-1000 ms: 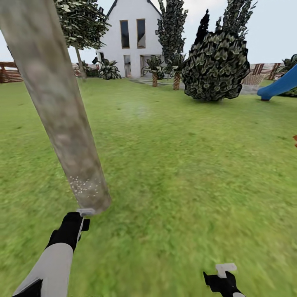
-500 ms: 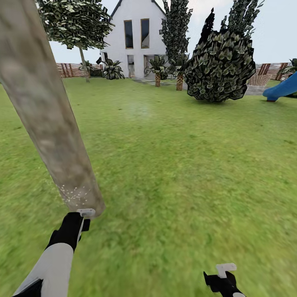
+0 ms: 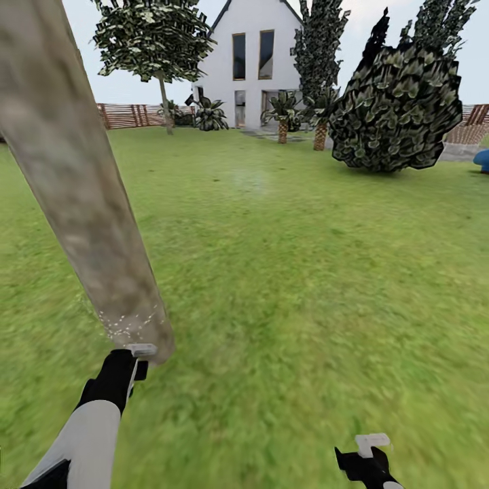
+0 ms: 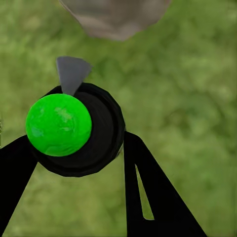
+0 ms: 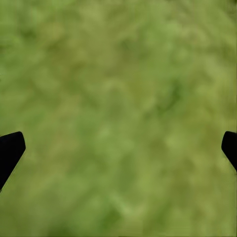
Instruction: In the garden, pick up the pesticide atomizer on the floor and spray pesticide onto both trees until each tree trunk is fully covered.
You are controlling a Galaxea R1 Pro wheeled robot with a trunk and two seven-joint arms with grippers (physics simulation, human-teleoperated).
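Note:
A thick grey-beige tree trunk (image 3: 88, 204) leans across the left of the head view, with white spray specks (image 3: 129, 319) near its base. My left gripper (image 3: 132, 360) sits just in front of that base. In the left wrist view my left gripper (image 4: 79, 143) is shut on the pesticide atomizer (image 4: 74, 131), a black round body with a bright green ball and a grey nozzle aimed at the trunk's foot (image 4: 116, 17). A second tree (image 3: 163, 102) with a bare thin-looking trunk stands far back by the fence. My right gripper (image 3: 370, 451) (image 5: 118, 148) hangs open over grass.
Green lawn (image 3: 305, 285) stretches ahead and right. A large dark bush (image 3: 397, 109) stands at back right, beside short palms (image 3: 319, 129) and a white house (image 3: 255, 68). A reddish slat fence (image 3: 132, 115) runs along the back. A blue slide (image 3: 482, 159) shows at the right edge.
The whole view has swung left, so the house, bush and far tree sit further right in the picture. Both arms keep their places in the frame. The specks stay low on the trunk.

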